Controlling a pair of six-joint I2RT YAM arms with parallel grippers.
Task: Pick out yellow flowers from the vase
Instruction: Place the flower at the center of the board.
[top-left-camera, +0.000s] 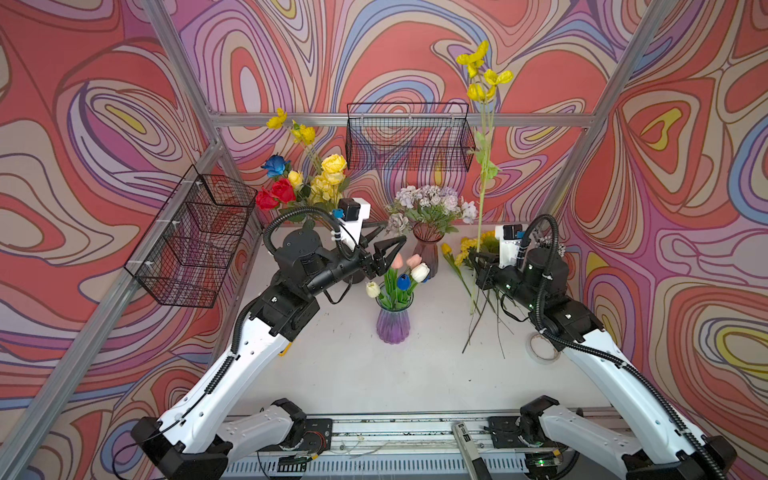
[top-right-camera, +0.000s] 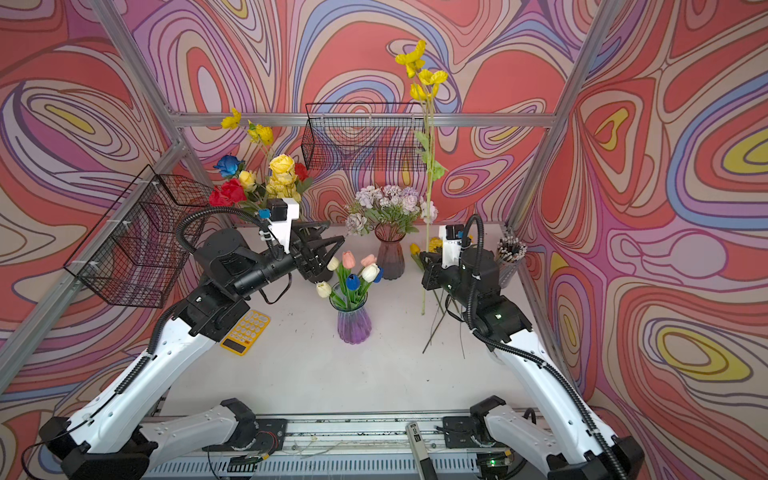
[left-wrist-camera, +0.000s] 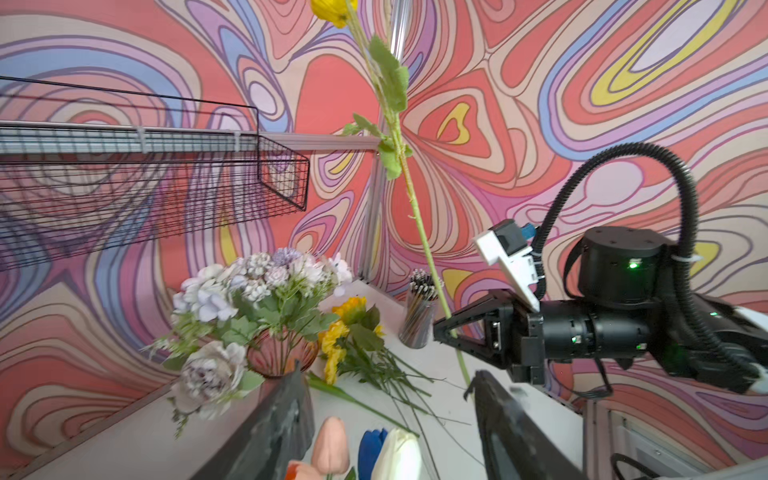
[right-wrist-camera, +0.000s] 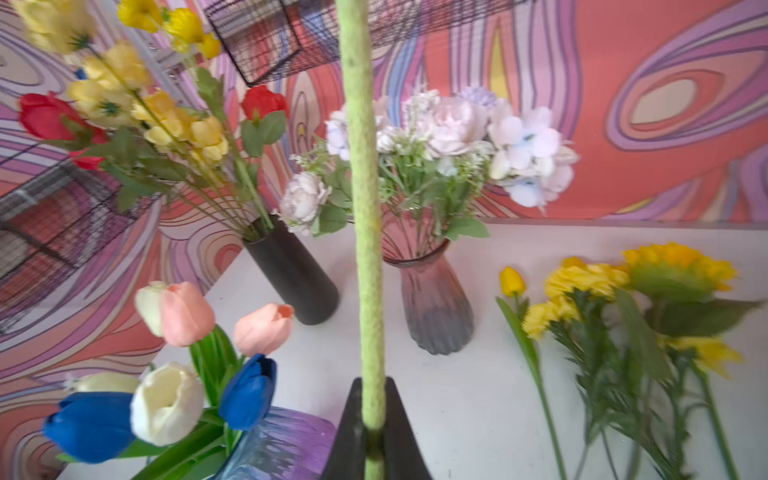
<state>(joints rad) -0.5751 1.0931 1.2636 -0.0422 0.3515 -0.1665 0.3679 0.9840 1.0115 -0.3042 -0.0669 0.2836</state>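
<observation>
In a top view, the right jaws hold up one tall yellow flower (top-left-camera: 484, 166).
In both top views the white desk (top-left-camera: 332, 374) carries the vases. The right jaws are shut tight on the flower's green stem, and the flower stands upright over the desk's right side. The left jaws are wide apart and hold nothing, just above the tulips (top-left-camera: 419, 272) in the purple vase (top-left-camera: 392, 324). More yellow flowers (right-wrist-camera: 590, 282) lie flat on the desk, and yellow roses (top-left-camera: 333, 164) sit in the black vase (right-wrist-camera: 295, 270).
</observation>
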